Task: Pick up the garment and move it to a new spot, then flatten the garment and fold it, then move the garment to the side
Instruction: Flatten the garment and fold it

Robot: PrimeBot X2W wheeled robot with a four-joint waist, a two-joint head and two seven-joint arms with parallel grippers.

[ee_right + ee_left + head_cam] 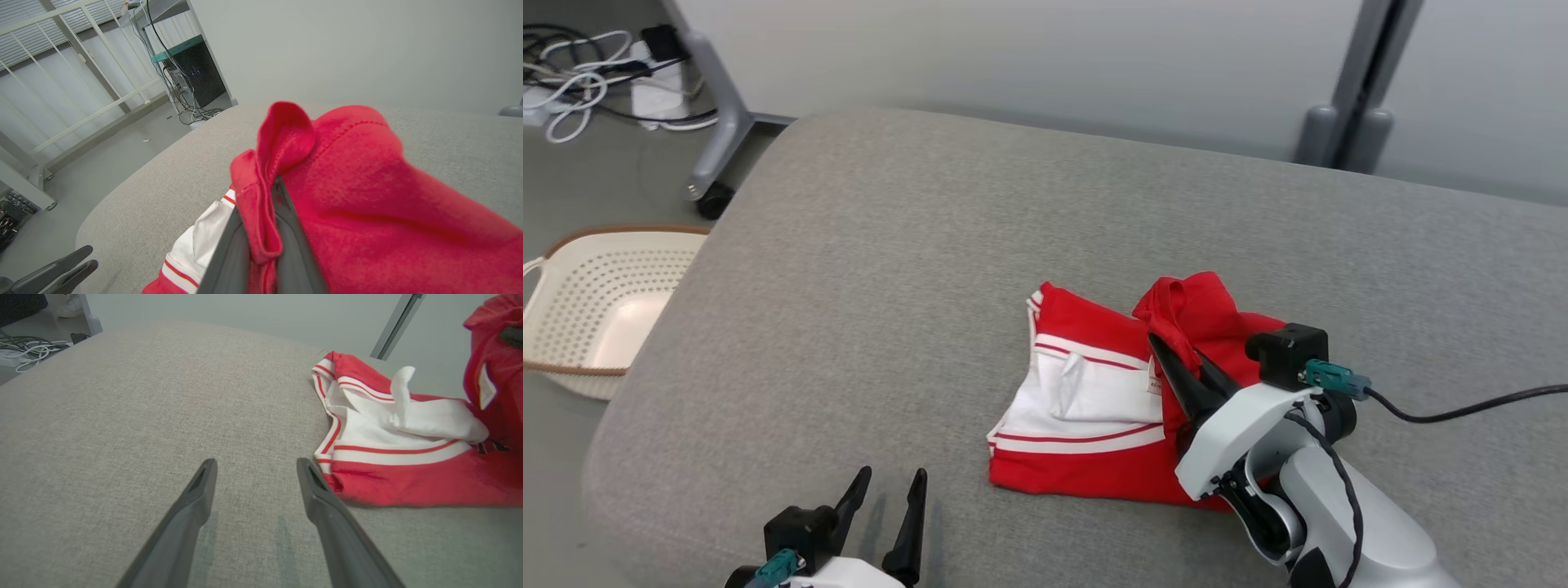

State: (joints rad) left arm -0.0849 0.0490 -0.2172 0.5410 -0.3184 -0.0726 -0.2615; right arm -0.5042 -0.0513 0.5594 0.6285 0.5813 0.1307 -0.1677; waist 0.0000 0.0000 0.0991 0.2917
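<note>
Nearest the robot, left of the garment and closer in, the left gripper sits low over the grey fabric surface. Its jaws are released and spread wide with nothing between them. In the left wrist view that gripper points across bare fabric, and one finger ends near the garment's near red hem without touching it. The garment is red with a white panel and thin red and white stripes. It lies loosely folded on the surface, toward the robot's right. The right gripper reaches over the garment's near right corner, its jaws clenched on a bunched red fold that stands up above the rest of the cloth. In the right wrist view this gripper has the fold squeezed between its two dark fingers, with the garment heaped red to one side and a strip of white below. Beyond the garment the surface runs on bare to its rounded far edge. Off that surface, far to the garment's left, a cream perforated basket stands on the floor. Past it a tangle of cables lies beside a grey wheeled frame leg, and a pale wall is behind.
</note>
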